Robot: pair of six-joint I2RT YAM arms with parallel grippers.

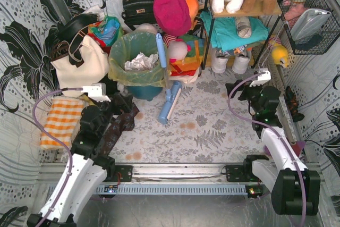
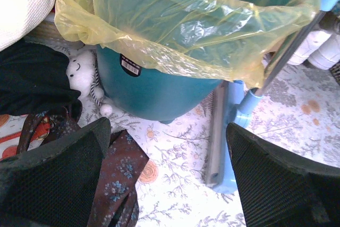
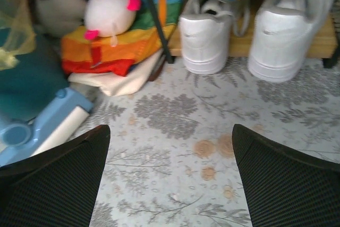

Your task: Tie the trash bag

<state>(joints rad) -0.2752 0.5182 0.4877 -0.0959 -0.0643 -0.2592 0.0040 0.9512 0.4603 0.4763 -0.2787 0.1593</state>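
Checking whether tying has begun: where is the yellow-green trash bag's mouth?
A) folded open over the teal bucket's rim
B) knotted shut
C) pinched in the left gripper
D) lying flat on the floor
A: the trash bag drapes over the rim of the teal bucket, mouth open, with crumpled paper showing inside.
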